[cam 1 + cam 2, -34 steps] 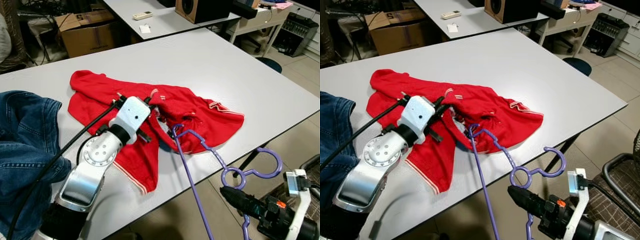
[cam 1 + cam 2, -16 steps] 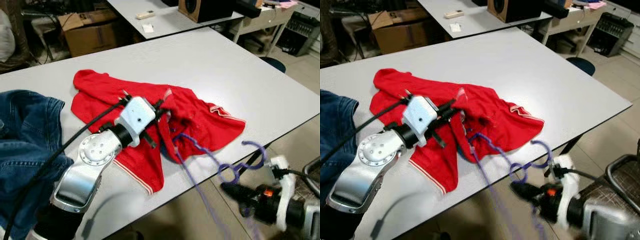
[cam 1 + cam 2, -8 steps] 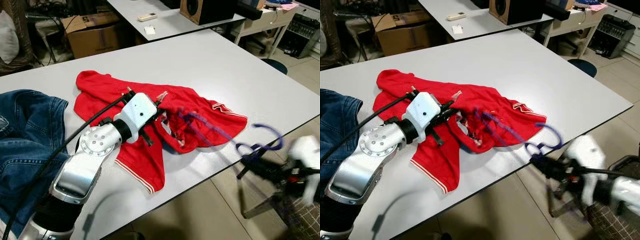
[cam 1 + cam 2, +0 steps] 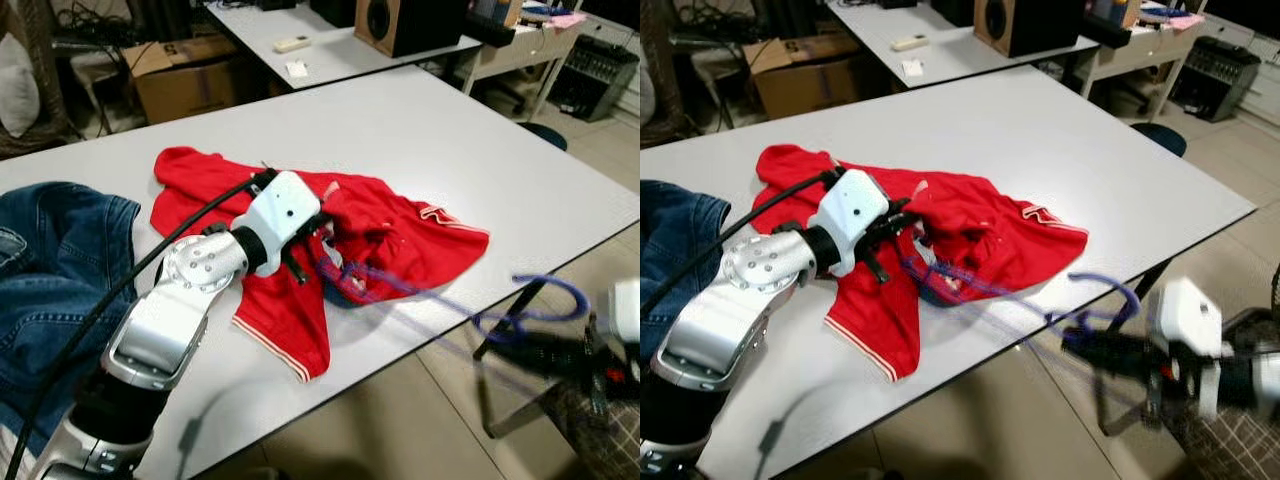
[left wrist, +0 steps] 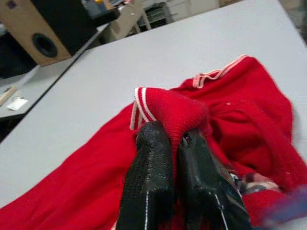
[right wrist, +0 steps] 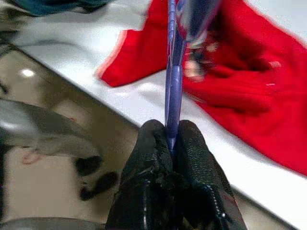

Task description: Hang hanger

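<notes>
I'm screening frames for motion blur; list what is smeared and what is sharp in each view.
Both eye views: purple hanger and right gripper smeared, red shirt and left gripper sharp. Left wrist view: fingers and shirt fairly sharp. Right wrist view: hanger blurred towards the shirt, fingers crisp.

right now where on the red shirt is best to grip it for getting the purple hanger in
Grip the ribbed, white-striped collar edge, coming from the robot's left, as the left gripper does, shut on a raised fold. That likely holds the neck opening of the red shirt up toward the purple hanger, which the right gripper feeds in from the table's near edge.
</notes>
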Tool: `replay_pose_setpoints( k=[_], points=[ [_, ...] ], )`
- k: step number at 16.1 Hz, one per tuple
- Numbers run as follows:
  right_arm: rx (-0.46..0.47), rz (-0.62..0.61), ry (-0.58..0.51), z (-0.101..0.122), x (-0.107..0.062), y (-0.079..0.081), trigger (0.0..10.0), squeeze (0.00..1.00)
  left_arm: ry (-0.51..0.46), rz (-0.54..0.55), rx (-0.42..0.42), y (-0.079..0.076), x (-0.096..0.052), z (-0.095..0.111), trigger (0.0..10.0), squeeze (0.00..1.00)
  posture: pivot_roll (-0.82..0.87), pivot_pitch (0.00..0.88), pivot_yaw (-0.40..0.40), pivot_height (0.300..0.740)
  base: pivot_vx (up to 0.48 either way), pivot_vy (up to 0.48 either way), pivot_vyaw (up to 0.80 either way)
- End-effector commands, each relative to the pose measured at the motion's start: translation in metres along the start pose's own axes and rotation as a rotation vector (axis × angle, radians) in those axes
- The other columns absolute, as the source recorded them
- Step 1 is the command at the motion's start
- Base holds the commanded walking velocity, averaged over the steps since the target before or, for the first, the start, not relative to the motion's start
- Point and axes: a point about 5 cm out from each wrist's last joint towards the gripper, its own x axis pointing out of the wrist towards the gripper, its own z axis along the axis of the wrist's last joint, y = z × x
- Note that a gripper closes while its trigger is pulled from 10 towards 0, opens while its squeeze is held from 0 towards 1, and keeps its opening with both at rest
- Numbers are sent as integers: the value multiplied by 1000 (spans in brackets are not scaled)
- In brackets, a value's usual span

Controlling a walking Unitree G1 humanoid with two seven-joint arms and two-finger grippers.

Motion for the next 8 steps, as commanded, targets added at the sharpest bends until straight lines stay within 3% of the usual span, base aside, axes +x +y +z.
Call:
replay_pose_setpoints(
  k=[1, 6, 8],
  points=[
    [-17, -16, 0, 1, 0, -3, 10000, 0, -18, -19, 19, -1, 0, 8, 0, 0, -57, 54, 30, 740, 0, 0, 0],
    [-31, -42, 106, -7, -20, -6, 10000, 0, 43, -3, 29, 4, -2, 1, 0, 0, -67, 63, 30, 740, 0, 0, 0],
    [-49, -91, 130, -8, -17, -13, 10000, 0, 36, -30, 28, 1, 1, 4, 0, 0, -73, 65, 38, 740, 0, 0, 0]
  ],
)
